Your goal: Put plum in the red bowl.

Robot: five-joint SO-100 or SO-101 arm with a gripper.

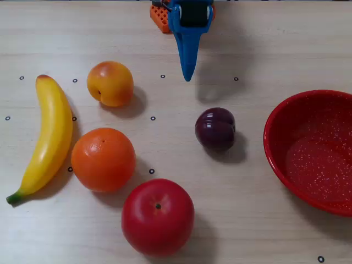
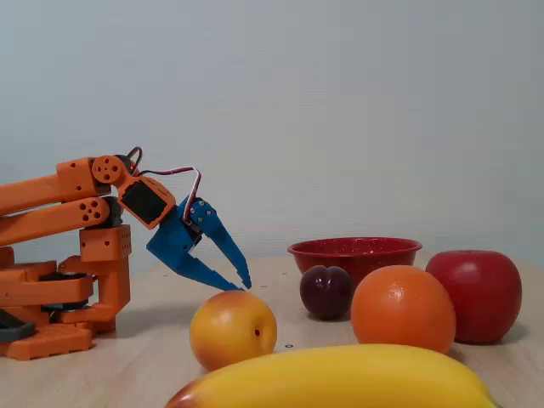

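A blue two-finger gripper hangs low over a pale wooden table, its fingers shut and nothing between them; in the fixed view the two tapered fingers converge almost to a point just above the tabletop. From overhead the gripper shows as a single blue wedge at the top centre of the frame, tip aimed down the picture toward the fruit. Behind it, the orange arm is folded back on itself above its base at the left of the fixed view, the wrist tipped downward.

The plum, dark purple-maroon and glossy, sits on the table near the gripper's tip but apart from it, slightly right of it in the overhead view. It is nearly round, so no long axis can be told; its crease runs roughly left to right in the overhead view. The red bowl, white-speckled inside, stands upright at the right edge, close beside the plum but not touching, and empty where visible.

To the left overhead lie a peach, an orange, a red apple and a banana, the banana lying lengthwise down the frame's left side.
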